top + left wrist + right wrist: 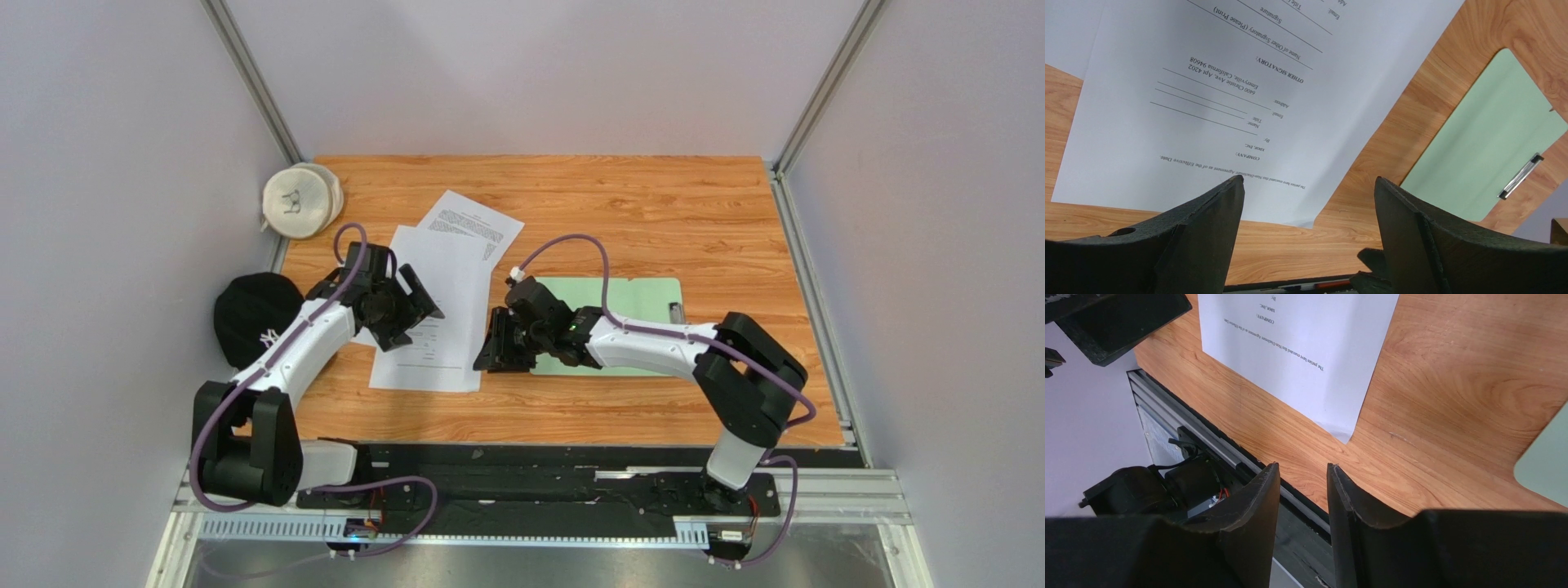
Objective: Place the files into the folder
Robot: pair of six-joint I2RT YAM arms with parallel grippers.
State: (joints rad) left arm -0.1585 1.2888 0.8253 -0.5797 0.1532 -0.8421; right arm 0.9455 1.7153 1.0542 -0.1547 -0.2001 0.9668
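Files (444, 279) btwn hands, folder (640, 300) right of them; L hand (415, 306) wide open, R hand (493, 348) ajar, both empty

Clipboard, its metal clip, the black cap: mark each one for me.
Clipboard (632, 300): top view, bare green face near its far edge.
Metal clip (1521, 176): left wrist view, middle of the silver bar.
Black cap (249, 312): top view, crown, by the left wall.
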